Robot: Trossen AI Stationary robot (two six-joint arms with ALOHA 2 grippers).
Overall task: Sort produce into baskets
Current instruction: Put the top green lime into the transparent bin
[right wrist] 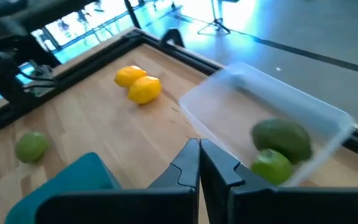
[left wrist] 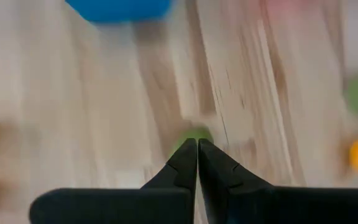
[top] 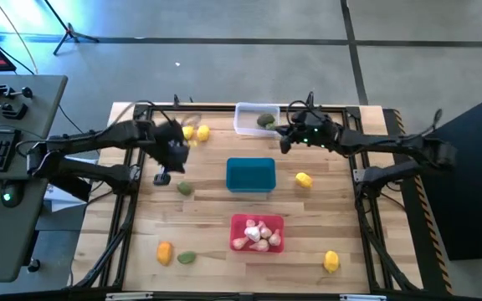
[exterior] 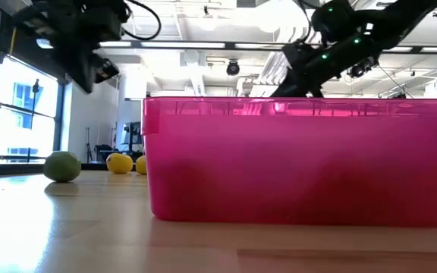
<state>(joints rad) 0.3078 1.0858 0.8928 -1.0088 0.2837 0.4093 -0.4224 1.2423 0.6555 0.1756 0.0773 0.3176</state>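
My left gripper (top: 174,159) is shut and empty, raised above the table left of the teal basket (top: 250,174). A green piece (left wrist: 194,134) lies on the table just past its fingertips (left wrist: 197,146); it also shows in the high view (top: 184,189). My right gripper (top: 283,140) is shut and empty beside the clear basket (top: 245,125). That basket (right wrist: 272,99) holds two green pieces (right wrist: 281,140). The red basket (top: 258,232) holds several whitish-pink bulbs. Two yellow fruits (top: 196,132) lie at the far left.
Loose pieces lie on the wooden table: a yellow fruit (top: 304,179) right of the teal basket, another (top: 331,262) at the near right, an orange one (top: 165,252) and a green one (top: 187,258) at the near left. The red basket (exterior: 302,159) fills the low view.
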